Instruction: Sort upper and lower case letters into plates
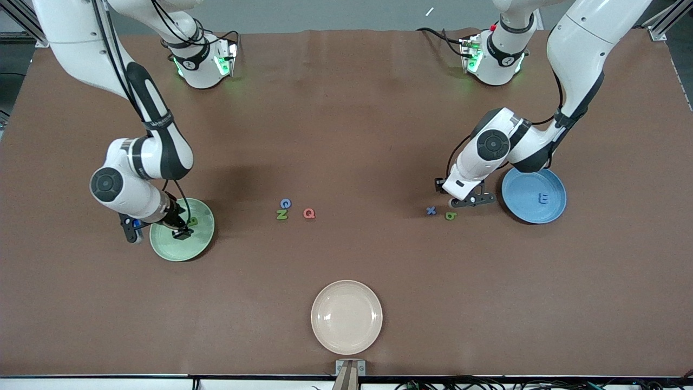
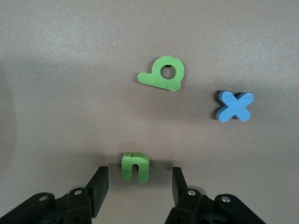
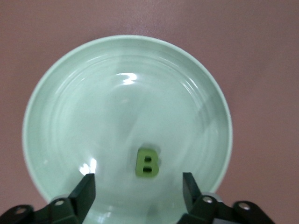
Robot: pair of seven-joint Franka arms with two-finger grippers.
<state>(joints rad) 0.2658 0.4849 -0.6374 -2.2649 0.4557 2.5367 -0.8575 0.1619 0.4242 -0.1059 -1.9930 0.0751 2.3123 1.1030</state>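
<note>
I judge the green n (image 2: 135, 166), lying flat between my open left hand (image 2: 140, 186), light, stiff foam, pinch its side edges; right hand (image 3: 138, 192) open over the mint plate (image 3: 56, 107).

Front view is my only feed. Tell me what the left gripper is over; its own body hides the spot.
Observer: A small green lowercase n lies on the table between the open fingers of the left gripper, with a gap on each side of it.
Operator: Now report the right gripper.
Observer: The right gripper hangs open over the mint green plate. A green capital B lies flat in that plate, touched by neither finger.
</note>
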